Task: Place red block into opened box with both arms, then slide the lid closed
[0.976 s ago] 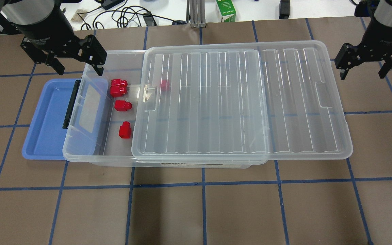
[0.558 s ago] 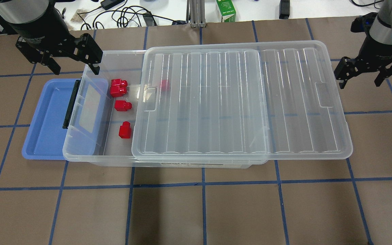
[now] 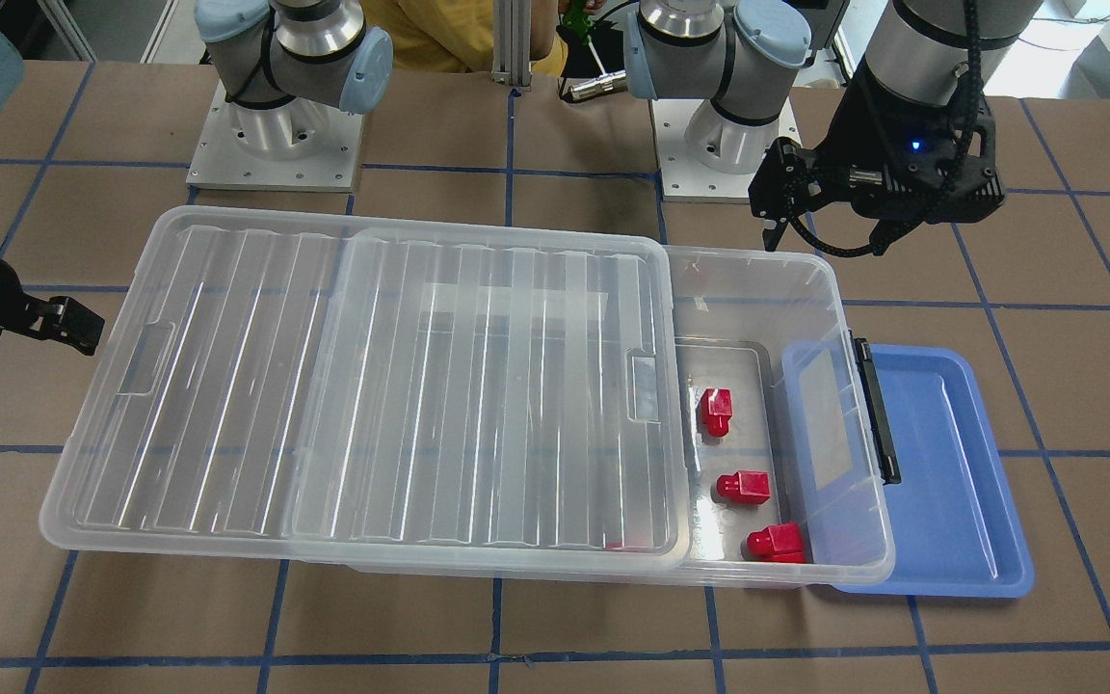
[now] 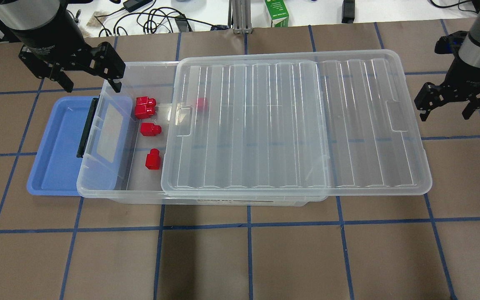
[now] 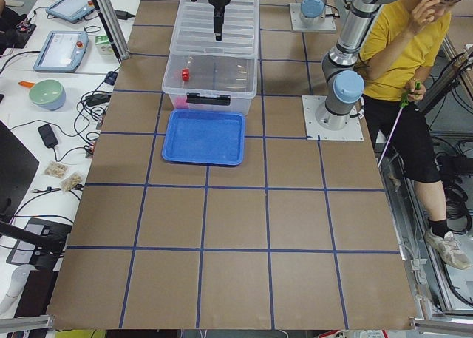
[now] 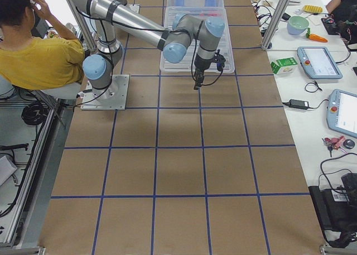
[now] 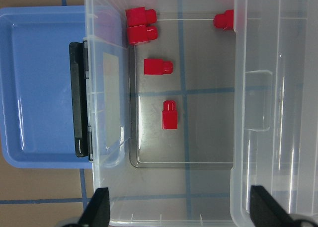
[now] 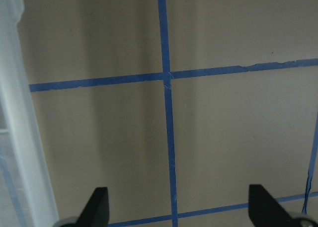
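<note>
Several red blocks (image 4: 151,129) lie on the floor of the clear box (image 4: 98,193) at its uncovered left end; one more red block (image 4: 201,103) shows through the lid (image 4: 290,125). The lid rests on the box, shifted right so that it overhangs the box's right end. My left gripper (image 4: 92,81) hangs open above the box's far left corner, and its wrist view looks down on the red blocks (image 7: 158,66). My right gripper (image 4: 446,110) is open beside the lid's right short edge, over bare table, apart from the lid.
A shallow blue tray (image 4: 52,154) lies under and beside the box's left end, next to the black latch bar (image 4: 86,127). A green carton (image 4: 276,12) and cables sit beyond the table's far edge. A seated person (image 5: 403,72) is behind the robot bases.
My right gripper has moved toward the table's near side along the lid's right edge and tilted. The left gripper has barely moved. Blocks, box and lid are unmoved.
</note>
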{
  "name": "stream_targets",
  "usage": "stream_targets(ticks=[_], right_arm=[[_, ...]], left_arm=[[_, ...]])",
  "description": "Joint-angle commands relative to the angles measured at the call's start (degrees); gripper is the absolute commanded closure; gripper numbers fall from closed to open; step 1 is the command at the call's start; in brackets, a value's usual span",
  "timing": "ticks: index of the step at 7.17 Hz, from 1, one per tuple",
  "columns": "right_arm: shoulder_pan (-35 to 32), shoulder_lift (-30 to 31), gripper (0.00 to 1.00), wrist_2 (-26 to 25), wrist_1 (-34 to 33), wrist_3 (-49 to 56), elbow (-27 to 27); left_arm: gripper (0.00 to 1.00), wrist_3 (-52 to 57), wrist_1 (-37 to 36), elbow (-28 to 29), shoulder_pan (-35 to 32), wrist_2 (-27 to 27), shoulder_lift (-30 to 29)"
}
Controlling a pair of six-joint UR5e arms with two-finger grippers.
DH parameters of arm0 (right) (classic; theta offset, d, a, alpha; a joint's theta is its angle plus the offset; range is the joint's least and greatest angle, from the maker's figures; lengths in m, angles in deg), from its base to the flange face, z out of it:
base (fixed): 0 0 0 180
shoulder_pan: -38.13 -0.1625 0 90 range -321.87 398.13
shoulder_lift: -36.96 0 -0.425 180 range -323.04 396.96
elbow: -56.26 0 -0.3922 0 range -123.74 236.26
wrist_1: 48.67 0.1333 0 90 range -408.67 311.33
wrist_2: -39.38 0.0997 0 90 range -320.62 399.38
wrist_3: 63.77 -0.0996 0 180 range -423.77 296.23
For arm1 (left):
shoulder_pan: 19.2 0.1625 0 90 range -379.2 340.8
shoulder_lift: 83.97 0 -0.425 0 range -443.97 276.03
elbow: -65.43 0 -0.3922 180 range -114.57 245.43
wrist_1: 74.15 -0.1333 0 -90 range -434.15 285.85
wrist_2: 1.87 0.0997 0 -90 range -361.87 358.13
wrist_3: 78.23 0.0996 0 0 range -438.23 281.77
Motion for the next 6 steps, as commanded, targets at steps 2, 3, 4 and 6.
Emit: stream_targets(ticks=[2,3,4,6], right_arm=[[-0.3,-0.2,0.0,2.9,0.0,-0.2,0.5],[-1.1,-0.2,0.0,3.4,0.0,-1.2,0.4],[-3.4,-0.3,0.0,4.1,0.0,-4.3,0.5],[-6.5,-0.5,0.0,4.2,-0.1,-8.1,0.5]], left_arm=[[0.0,0.6,-0.4,0.6,0.2,-0.6,0.0],[0.0,0.6,-0.5,0.6,0.1,-0.3,-0.1],[0.0,0.7,-0.5,0.4,0.2,-0.5,-0.1],[0.0,0.7,-0.5,0.1,0.0,-0.2,0.0]])
